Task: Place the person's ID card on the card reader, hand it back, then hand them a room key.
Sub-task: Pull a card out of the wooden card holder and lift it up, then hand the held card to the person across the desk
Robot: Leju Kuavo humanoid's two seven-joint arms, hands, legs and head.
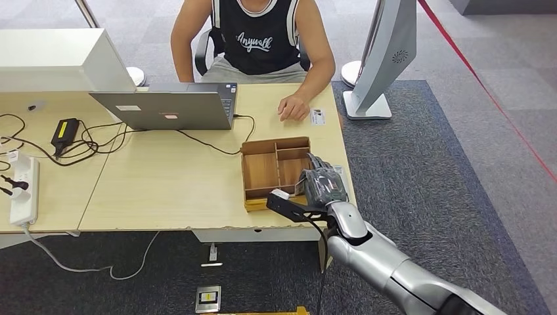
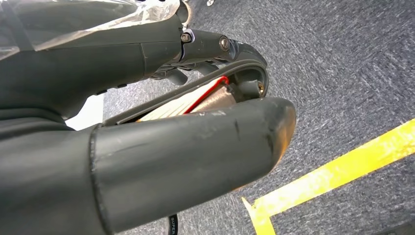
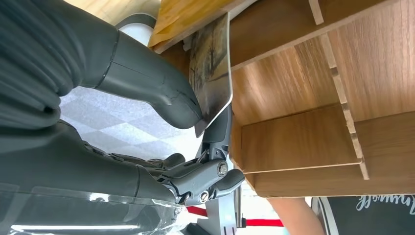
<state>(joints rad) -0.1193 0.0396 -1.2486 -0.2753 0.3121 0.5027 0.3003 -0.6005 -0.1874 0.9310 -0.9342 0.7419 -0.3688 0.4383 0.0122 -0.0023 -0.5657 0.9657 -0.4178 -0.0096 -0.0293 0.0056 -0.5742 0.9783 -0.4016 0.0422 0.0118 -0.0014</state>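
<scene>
Where the pale wood desk meets dark grey carpet, a red line runs across the floor and a white stand rises beside the desk's far corner. A person in a black sleeveless top sits on the far side, one hand flat on the desk next to a small white card. A grey laptop, a white power strip and black cables lie toward the left.

The tray is brown wood, rectangular, split by thin slats into compartments, and sits near the desk's right edge. The right hand, dark fingers under a clear plastic wrap on a silver arm, is over the tray's near right corner. In the right wrist view its thick thumb and a finger pinch a thin card with rounded corners and a dim printed picture on its face. The card stands on edge against the tray's outer wall, its long axis running along that wall; which end is its top I cannot tell.

The left wrist view looks down at carpet with a yellow tape line. There the left hand is open, and between its fingers shows a flat, pale, red-edged thing; what it is I cannot tell.
</scene>
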